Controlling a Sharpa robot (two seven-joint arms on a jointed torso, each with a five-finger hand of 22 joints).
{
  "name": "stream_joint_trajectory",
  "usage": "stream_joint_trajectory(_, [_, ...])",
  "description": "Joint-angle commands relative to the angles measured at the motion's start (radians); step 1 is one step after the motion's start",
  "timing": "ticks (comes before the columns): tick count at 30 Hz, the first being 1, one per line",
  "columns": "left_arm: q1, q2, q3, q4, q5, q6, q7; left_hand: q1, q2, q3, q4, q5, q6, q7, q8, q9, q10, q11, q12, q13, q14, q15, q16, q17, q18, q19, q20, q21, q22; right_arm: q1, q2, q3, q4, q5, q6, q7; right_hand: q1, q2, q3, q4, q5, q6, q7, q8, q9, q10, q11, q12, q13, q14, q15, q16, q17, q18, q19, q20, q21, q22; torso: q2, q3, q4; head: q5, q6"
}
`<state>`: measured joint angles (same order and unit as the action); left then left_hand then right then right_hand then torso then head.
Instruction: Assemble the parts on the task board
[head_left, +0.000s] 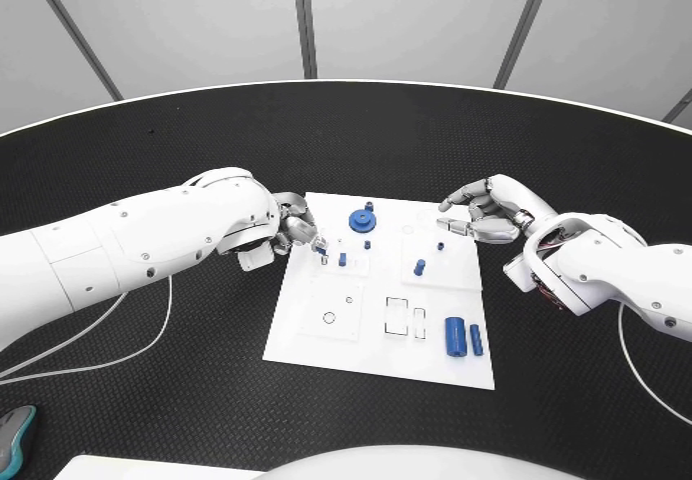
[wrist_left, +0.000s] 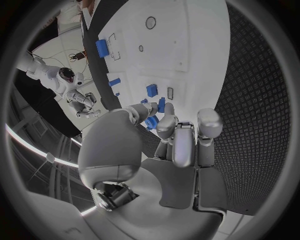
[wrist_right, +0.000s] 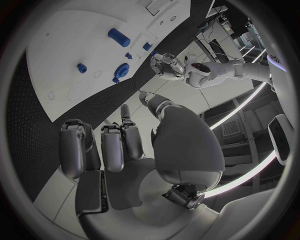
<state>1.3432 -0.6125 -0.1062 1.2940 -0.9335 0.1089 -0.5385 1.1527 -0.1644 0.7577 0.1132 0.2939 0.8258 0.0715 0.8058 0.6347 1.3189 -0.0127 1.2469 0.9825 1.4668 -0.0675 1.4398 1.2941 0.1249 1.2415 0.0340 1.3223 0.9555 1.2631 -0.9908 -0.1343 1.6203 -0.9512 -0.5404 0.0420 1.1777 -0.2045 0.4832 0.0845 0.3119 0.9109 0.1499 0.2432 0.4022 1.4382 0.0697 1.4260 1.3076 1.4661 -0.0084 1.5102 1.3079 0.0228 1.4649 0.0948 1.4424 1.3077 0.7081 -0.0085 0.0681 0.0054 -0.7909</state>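
The white task board (head_left: 378, 330) lies in the middle of the table. On its far part stand a round blue part (head_left: 362, 220) and several small blue pegs (head_left: 420, 267). Two blue cylinders (head_left: 464, 338) lie near its right front corner. My left hand (head_left: 297, 229) hovers at the board's far left edge, fingers curled in toward the thumb. In the left wrist view the round blue part (wrist_left: 150, 122) shows just beyond the fingertips (wrist_left: 167, 116), with a small blue part held in the grip. My right hand (head_left: 480, 214) hangs by the far right corner, fingers curled, holding nothing I can see.
Rectangular slots (head_left: 397, 315) and small round holes (head_left: 329, 318) sit in the board's near half. A white cable (head_left: 137, 350) loops on the black table at the left. A grey-teal object (head_left: 12, 432) lies at the front left edge.
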Motion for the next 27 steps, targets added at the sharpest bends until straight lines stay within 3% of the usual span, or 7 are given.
stream_joint_trajectory(1, [-0.002, 0.005, -0.001, -0.001, -0.005, 0.005, 0.000, -0.002, 0.008, 0.135, -0.128, 0.007, 0.001, -0.006, 0.004, 0.004, 0.006, -0.001, 0.003, 0.001, 0.038, -0.007, 0.002, 0.001, -0.002, 0.008, 0.002, 0.005, 0.001, 0.000, 0.001, 0.000, 0.000, 0.000, 0.000, 0.000, -0.002, 0.001, 0.000, 0.003, 0.003, -0.009, -0.001, 0.005, -0.002, 0.001, -0.006, -0.004, 0.113, 0.073, -0.005, -0.002, 0.130, 0.017, 0.039, -0.006, -0.006, 0.118, 0.000, 0.0007, 0.0003, -0.001, -0.004])
stream_joint_trajectory(27, [-0.009, 0.035, -0.006, -0.034, -0.061, 0.042, -0.003, -0.006, 0.002, 0.144, -0.134, 0.009, 0.003, -0.008, 0.011, 0.005, 0.014, -0.003, 0.010, 0.010, 0.038, -0.008, 0.002, 0.001, -0.004, 0.012, 0.000, 0.009, 0.008, 0.000, 0.004, 0.000, -0.002, 0.000, 0.001, 0.003, -0.001, 0.002, 0.001, 0.004, 0.007, -0.009, -0.001, 0.006, -0.002, 0.002, -0.007, -0.003, 0.114, 0.073, -0.005, -0.002, 0.129, 0.017, 0.039, -0.007, -0.006, 0.118, 0.000, 0.0005, 0.0001, -0.002, -0.010])
